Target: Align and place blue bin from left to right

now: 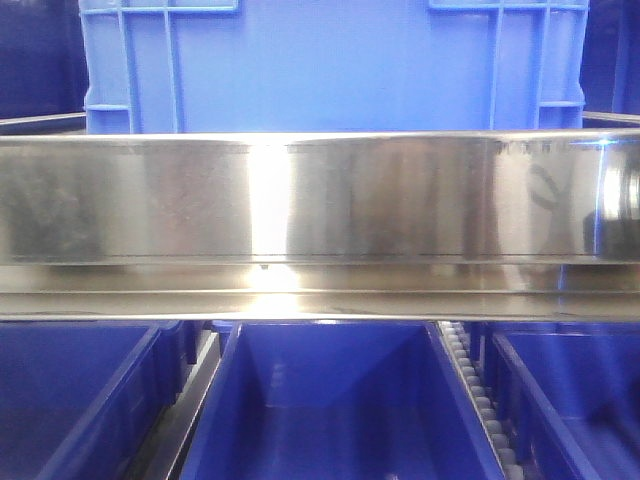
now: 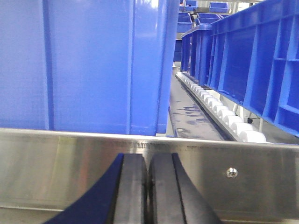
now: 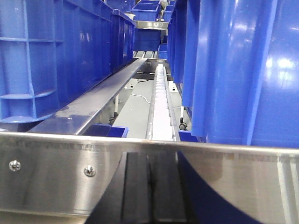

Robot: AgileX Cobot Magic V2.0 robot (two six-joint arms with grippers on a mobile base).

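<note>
The blue bin (image 1: 330,65), a large ribbed bright-blue crate, stands just behind a steel rail (image 1: 320,200) and fills the top of the front view. In the left wrist view its wall and right corner (image 2: 88,65) rise right behind the rail (image 2: 46,168). My left gripper (image 2: 148,161) is shut and empty, low in front of the rail. The right wrist view shows the bin's corner (image 3: 243,70) on the right. My right gripper (image 3: 149,161) is also shut and empty, in front of the rail (image 3: 46,172). Neither gripper touches the bin.
Smaller deep-blue bins (image 1: 335,400) sit open below the rail, with others at left (image 1: 70,390) and right (image 1: 580,390). White roller tracks (image 2: 219,114) (image 3: 159,102) run away between rows of other ribbed blue crates (image 2: 252,56) (image 3: 51,56).
</note>
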